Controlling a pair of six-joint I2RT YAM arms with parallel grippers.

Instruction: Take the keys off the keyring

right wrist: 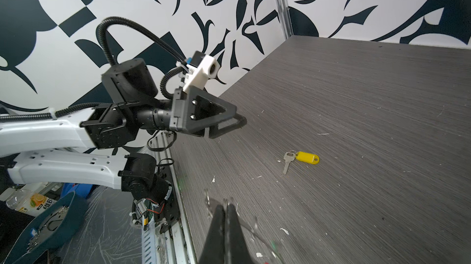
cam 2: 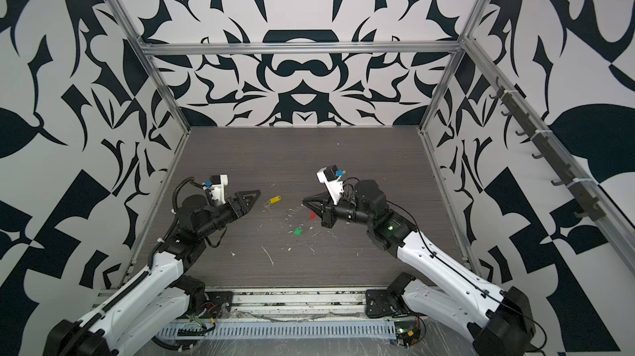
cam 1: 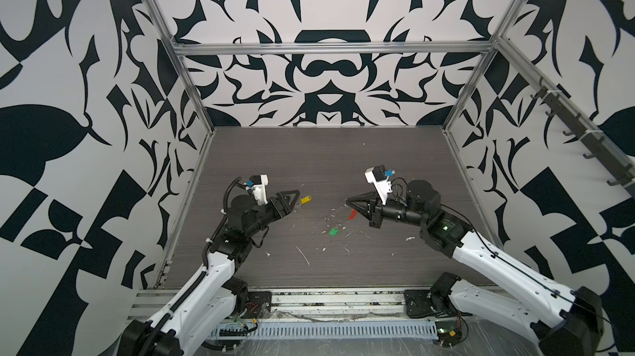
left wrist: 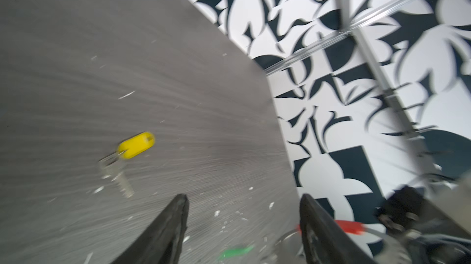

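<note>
1. On the left half of the dark woodgrain table [cam 1: 309, 151] the yellow key tag [cam 1: 305, 199] lies flat. It is well apart from the keyring, and a small split ring joins a silver key [right wrist: 288, 161] to it.
2. The left gripper [cam 1: 296, 202] hangs just beside that tag with its tips pointing toward it, not touching it. In the left wrist view its two dark fingers [left wrist: 175, 224] stand spread wide with nothing between them.
3. The right gripper [cam 1: 347, 200] sits right of the middle, above the tabletop, facing the left one. In the right wrist view its fingers [right wrist: 219, 224] are pressed together, and the thin wire of the keyring [cam 1: 352, 214] is pinched at their tips.
4. The keyring dangles under that grip. Its red sleeve [cam 2: 312, 215] shows just beneath the right gripper's fingers in both top views, and a tiny silver ring [cam 1: 333, 213] sits beside it toward the middle of the table.
5. The green key tag [cam 1: 333, 231] is just below the red sleeve in both top views, nearer the front edge. It is blurred, so I cannot tell whether it is threaded on the wire or resting on the table.
6. Small white chips [cam 1: 304, 256] are scattered over the table between the two arms.
</note>
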